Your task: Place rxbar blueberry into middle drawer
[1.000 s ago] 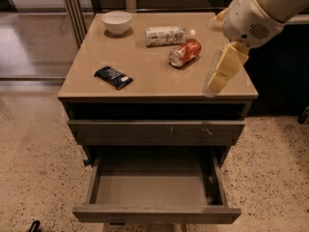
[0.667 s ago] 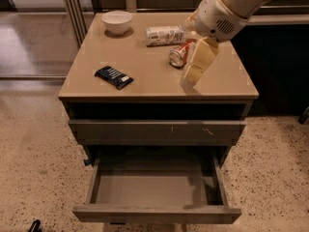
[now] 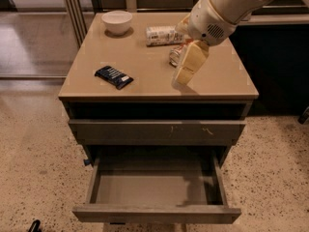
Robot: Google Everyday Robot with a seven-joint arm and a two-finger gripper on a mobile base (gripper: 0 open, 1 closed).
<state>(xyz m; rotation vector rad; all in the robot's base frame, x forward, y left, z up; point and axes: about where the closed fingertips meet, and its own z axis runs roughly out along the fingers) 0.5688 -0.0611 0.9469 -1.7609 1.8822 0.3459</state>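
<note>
The rxbar blueberry (image 3: 113, 77), a dark flat bar with white lettering, lies on the left front part of the tan cabinet top (image 3: 145, 86). The middle drawer (image 3: 154, 190) is pulled open below, its grey floor bare. My gripper (image 3: 185, 70) hangs on the white arm (image 3: 217, 13) over the right middle of the cabinet top, to the right of the bar and apart from it. It holds nothing that I can see.
A white bowl (image 3: 118, 21) stands at the back left. A white labelled bottle (image 3: 163, 35) lies at the back middle. An orange-red can (image 3: 175, 57) lies partly hidden behind the gripper. The scratched upper drawer front (image 3: 157, 131) is shut.
The arm has swung left over the cabinet top, bringing the gripper closer to the bar. The bar, the bottle, the bowl and the drawer have not moved.
</note>
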